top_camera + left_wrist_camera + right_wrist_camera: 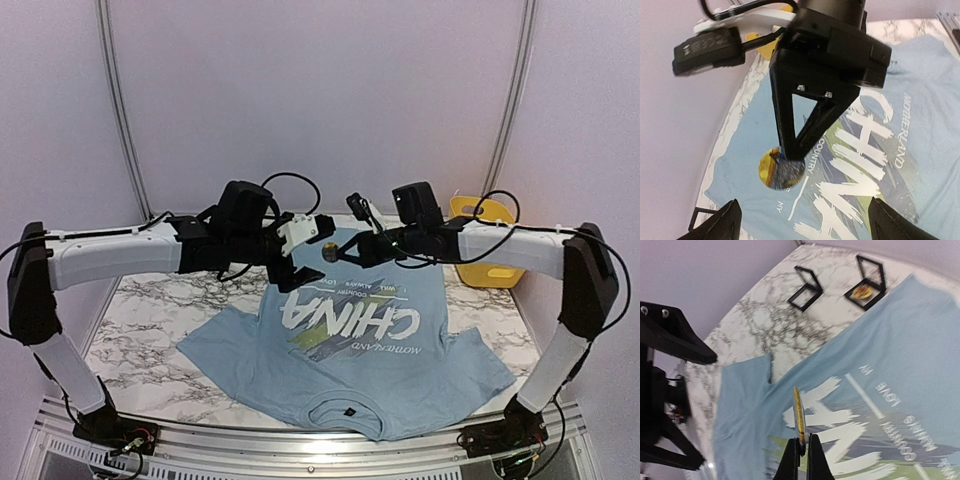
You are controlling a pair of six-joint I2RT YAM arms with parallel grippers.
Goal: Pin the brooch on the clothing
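The light blue T-shirt (350, 350) with white "CHINA" lettering lies flat on the marble table; it also shows in the left wrist view (920, 150) and the right wrist view (900, 355). My right gripper (801, 447) is shut on the lower edge of a round gold and dark brooch (799, 412) and holds it edge-on above the shirt's chest. In the top view the brooch (330, 251) hangs at the right gripper (342, 254) over the shirt's far hem. In the left wrist view the brooch (781, 167) faces the camera. My left gripper (807, 225) is open and empty, close beside it (298, 277).
Two black open display boxes (806, 287) (875, 270) stand on the marble beyond the shirt; one holds a gold round piece (861, 291). A yellow container (480, 245) stands at the back right. The marble table (140, 320) has a metal front rail.
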